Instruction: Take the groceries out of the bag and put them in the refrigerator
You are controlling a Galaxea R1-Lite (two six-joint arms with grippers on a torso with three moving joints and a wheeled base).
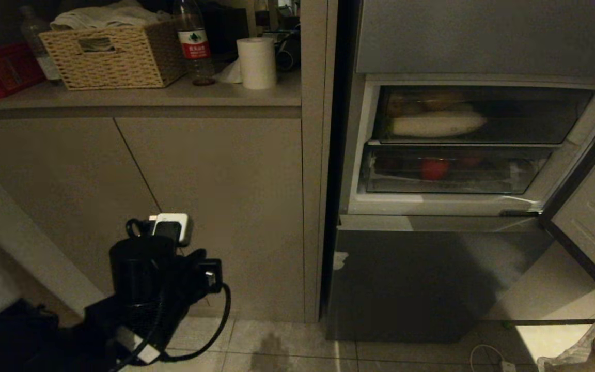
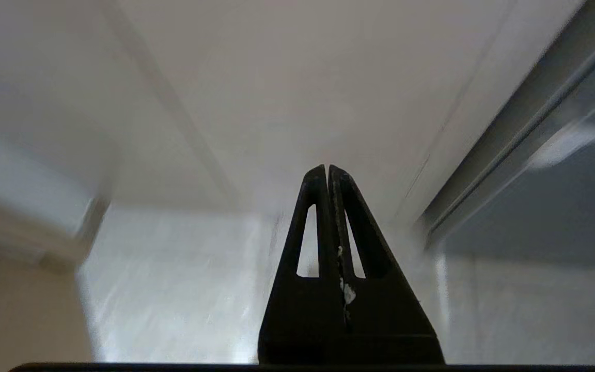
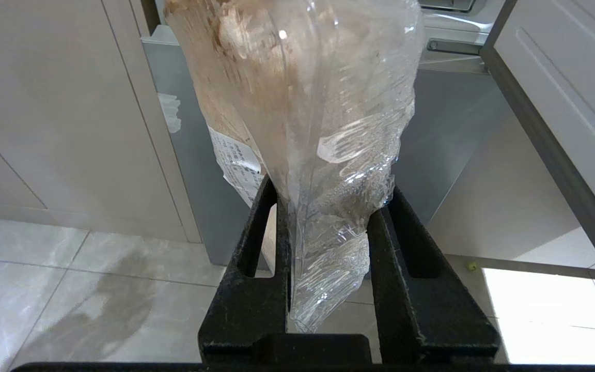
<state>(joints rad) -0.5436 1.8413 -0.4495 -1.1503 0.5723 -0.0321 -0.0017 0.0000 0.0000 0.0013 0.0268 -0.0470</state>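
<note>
A: Cupboards on the left, then the refrigerator (image 1: 432,268) with one door (image 1: 592,217) swung out to the right. Which step are we on?

B: Loading, I'd say. The open compartment shows two clear drawers (image 1: 452,168): a pale long vegetable (image 1: 437,124) in the upper one, something red (image 1: 434,169) in the lower. More is on its way in.

A: Start on the left. What is the left claw (image 2: 328,170) doing?

B: It hangs low in front of the cupboard doors (image 1: 209,206), above the floor tiles, touching nothing. Its fingers are pressed flat together and hold nothing.

A: And the right claw (image 3: 328,217)?

B: It stands part-way open, clamped on the twisted neck of a clear plastic pack (image 3: 318,129) with a beige-brown lump inside and a white printed label on its side. In the head view that pack only peeps in at the lower right corner, just below the open door.

A: So the next move?

B: My guess: lift the pack to the open compartment and set it in or on a drawer. The drawers look closed, so one may need pulling out first, perhaps work for the empty left claw.

A: Any risk?

B: The film is thin and slippery; the lump could swing or slide.
</note>
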